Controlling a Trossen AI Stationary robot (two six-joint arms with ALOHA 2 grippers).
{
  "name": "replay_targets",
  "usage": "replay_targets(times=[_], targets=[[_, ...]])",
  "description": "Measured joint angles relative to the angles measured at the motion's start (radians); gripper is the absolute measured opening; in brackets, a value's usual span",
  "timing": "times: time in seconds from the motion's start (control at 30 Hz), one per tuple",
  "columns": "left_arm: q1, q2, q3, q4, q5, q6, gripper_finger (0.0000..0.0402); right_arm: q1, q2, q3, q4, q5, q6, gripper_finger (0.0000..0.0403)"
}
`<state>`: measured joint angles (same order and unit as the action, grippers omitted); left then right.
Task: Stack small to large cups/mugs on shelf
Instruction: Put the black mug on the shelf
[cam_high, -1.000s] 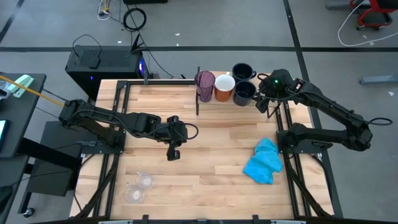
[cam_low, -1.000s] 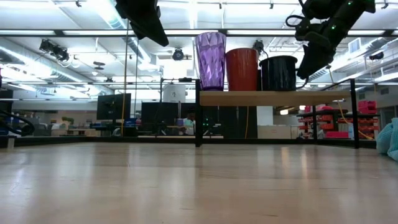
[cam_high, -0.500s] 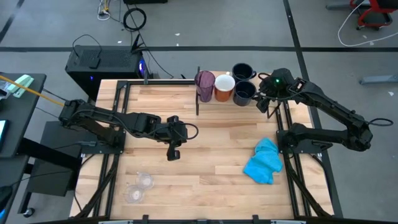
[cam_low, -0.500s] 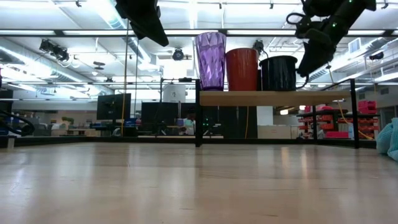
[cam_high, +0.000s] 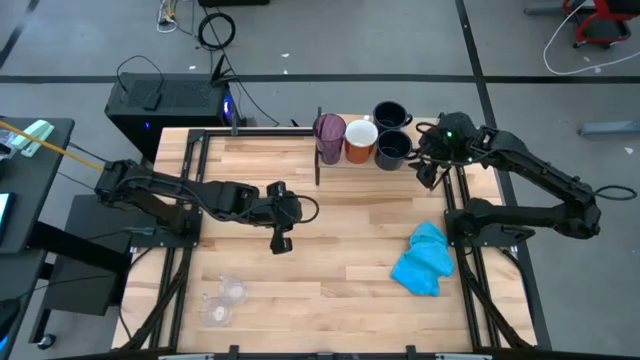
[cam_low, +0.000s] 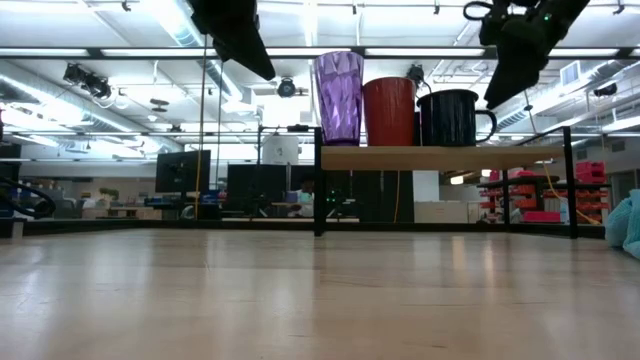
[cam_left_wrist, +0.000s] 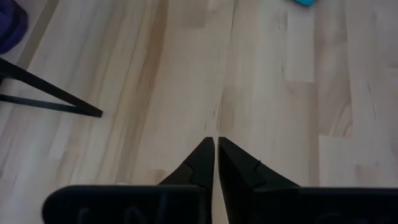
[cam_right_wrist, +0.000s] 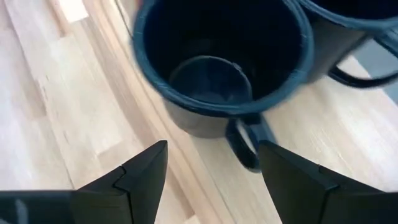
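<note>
In the high view's upper middle, the shelf holds a row: purple tumbler, orange mug and two navy mugs, one in front and one behind. The right end effector hangs just right of the front navy mug, fingers spread and released, gripping nothing. The left end effector hovers over the bench left of centre, fingers pressed together on nothing. Two clear cups sit at lower left.

A lab: ceiling strip lights, monitors, floor cables.
</note>
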<state>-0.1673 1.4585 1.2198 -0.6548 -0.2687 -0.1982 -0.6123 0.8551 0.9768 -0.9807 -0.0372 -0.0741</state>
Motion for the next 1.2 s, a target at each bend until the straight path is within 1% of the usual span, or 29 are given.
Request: replay_targets(times=[0.17, 0.3, 0.43, 0.73, 1.03, 1.2], targets=[[0.001, 0.000, 0.000, 0.000, -0.001, 0.000, 0.0031, 0.122, 0.006, 0.000, 0.005, 0.169, 0.026, 0.0256], [0.001, 0.000, 0.000, 0.000, 0.000, 0.000, 0.0026, 0.185, 0.011, 0.000, 0.045, 0.223, 0.049, 0.0256], [0.001, 0.000, 0.000, 0.000, 0.000, 0.000, 0.0021, 0.205, 0.025, -0.001, 0.065, 0.291, 0.064, 0.0256], [-0.001, 0.000, 0.000, 0.000, 0.000, 0.000, 0.0029, 0.205, 0.046, -0.001, 0.063, 0.299, 0.058, 0.0254], [-0.001, 0.000, 0.000, 0.000, 0.000, 0.000, 0.0019, 0.204, 0.046, -0.001, 0.063, 0.325, 0.051, 0.0254], [-0.001, 0.000, 0.000, 0.000, 0.000, -0.001, 0.0023, 0.210, 0.042, -0.001, 0.062, 0.323, 0.047, 0.0254]])
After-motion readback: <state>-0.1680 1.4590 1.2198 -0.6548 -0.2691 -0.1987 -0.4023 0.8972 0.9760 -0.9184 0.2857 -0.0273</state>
